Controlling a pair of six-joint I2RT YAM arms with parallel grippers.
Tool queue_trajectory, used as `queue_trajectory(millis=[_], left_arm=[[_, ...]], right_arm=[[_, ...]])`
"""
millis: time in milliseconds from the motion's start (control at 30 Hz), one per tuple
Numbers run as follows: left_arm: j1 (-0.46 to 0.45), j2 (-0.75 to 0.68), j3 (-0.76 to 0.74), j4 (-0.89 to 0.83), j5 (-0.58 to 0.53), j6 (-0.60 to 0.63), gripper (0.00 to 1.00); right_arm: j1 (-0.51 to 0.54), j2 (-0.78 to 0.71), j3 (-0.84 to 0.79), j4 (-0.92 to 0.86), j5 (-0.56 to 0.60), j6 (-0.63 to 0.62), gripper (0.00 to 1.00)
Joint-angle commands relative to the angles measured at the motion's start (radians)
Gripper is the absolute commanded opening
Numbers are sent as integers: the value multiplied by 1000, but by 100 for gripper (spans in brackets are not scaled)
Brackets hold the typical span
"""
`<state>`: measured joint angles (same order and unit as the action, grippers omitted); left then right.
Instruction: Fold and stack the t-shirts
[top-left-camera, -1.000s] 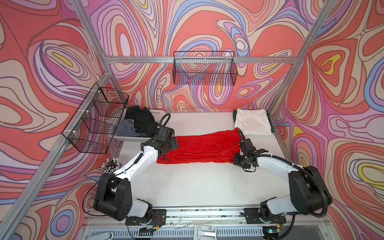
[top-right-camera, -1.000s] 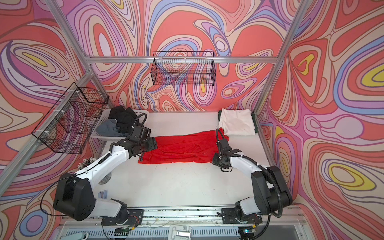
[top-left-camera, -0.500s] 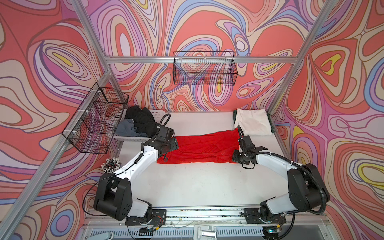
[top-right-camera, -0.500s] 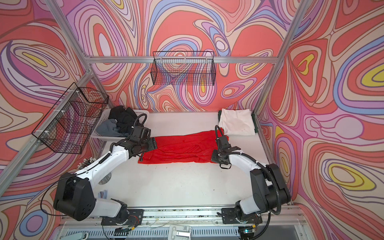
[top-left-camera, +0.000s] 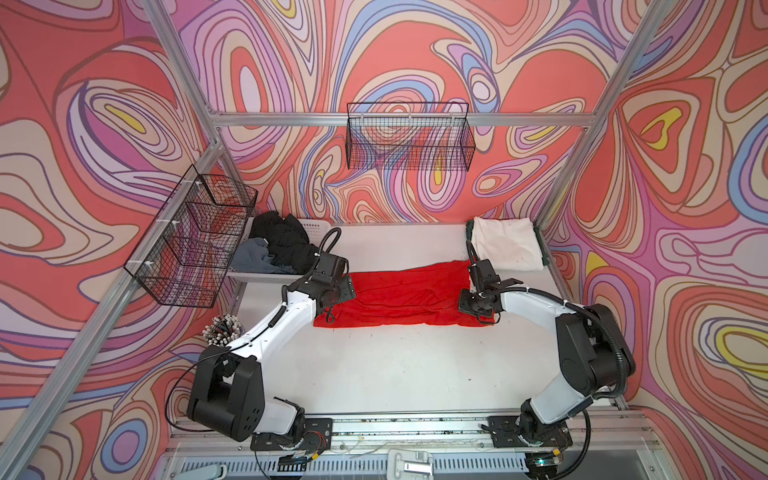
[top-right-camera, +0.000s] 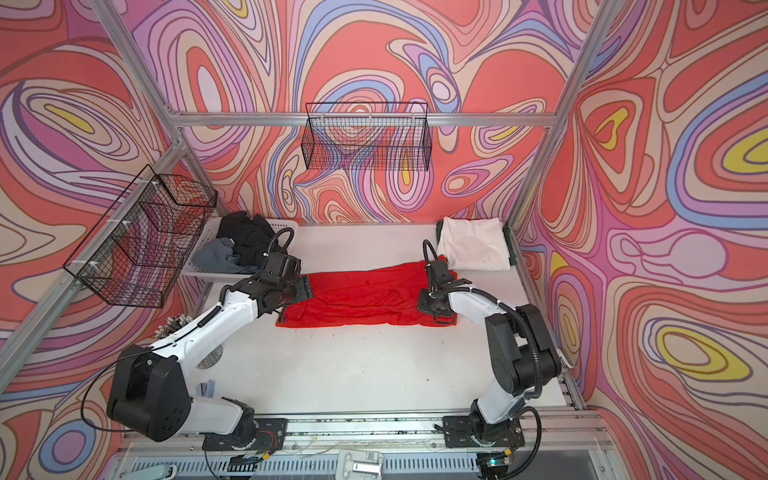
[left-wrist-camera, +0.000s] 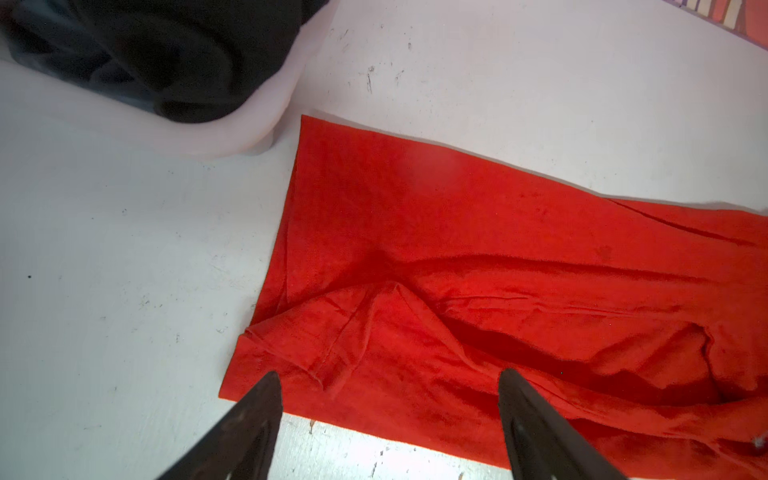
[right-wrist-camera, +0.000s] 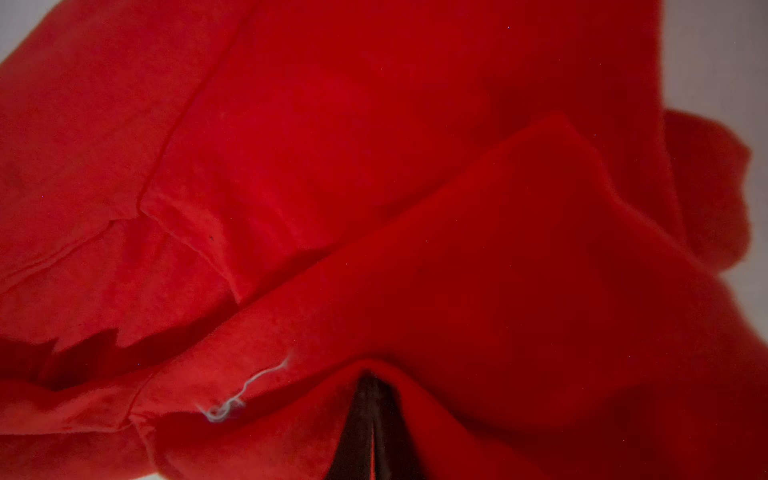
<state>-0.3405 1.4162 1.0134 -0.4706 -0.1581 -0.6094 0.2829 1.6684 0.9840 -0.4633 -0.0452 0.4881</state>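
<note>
A bright red t-shirt (top-left-camera: 407, 297) (top-right-camera: 365, 299) lies as a long folded strip across the middle of the table. My left gripper (left-wrist-camera: 388, 374) (top-left-camera: 336, 293) hovers open over its left end, fingertips (left-wrist-camera: 270, 382) apart above the near corner of the red t-shirt (left-wrist-camera: 457, 270). My right gripper (right-wrist-camera: 370, 382) (top-left-camera: 478, 301) is shut on a raised fold of the red t-shirt (right-wrist-camera: 374, 166) at its right end. A folded white t-shirt (top-left-camera: 507, 247) (top-right-camera: 473, 245) lies on a dark green one (top-left-camera: 544, 251) at the back right. Black (top-left-camera: 282, 239) and grey (top-left-camera: 253, 255) t-shirts are heaped in the basket.
The white plastic basket (top-left-camera: 311, 227) (left-wrist-camera: 257, 124) stands at the back left, close to the red cloth's corner. Black wire baskets hang on the back wall (top-left-camera: 407, 137) and the left frame (top-left-camera: 191, 241). A bundle of small pale pieces (top-left-camera: 222, 330) lies at the table's left edge.
My right gripper has shut on the red t-shirt's right end and shifted slightly toward the back. The left arm has stayed still.
</note>
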Motion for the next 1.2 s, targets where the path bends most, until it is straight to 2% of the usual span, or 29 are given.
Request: queue_trajectory(millis=[0,267,367,400,467,567,700,800,900,1000,1167], left_arm=[[-1,7,-11,-25,-24,13,82],[0,15,-9,-28,-34,22,82],[0,8,-11,-34,-24,26,83],[0,2,-12,-34,-18,31,83],[0,-18,-21,-36,-4,42,84],[-3,-59,-42,-41,23,61,85],[-5,-77,-101,-34,30,68,85],[-5,-11,-107,-43,51,59,84],[-5,80,-86,-59,44,37,79],[-1,153,-61,-51,28,20,74],[29,230,-33,-18,33,-5,69]], right_arm=[[4,33,43,7,-6,-30,0],[2,159,176,33,38,-47,0],[-14,176,244,-19,63,-62,0],[-19,157,248,-33,76,-64,5],[-41,100,236,-65,93,-65,30],[-56,-19,198,-129,128,-68,51],[-56,-135,115,-217,81,-60,52],[-56,-216,10,-239,-17,-47,53],[-56,-271,-87,-227,-78,-19,54],[-56,-283,-179,-183,-134,-4,55],[-56,-257,-258,-88,-150,15,55]])
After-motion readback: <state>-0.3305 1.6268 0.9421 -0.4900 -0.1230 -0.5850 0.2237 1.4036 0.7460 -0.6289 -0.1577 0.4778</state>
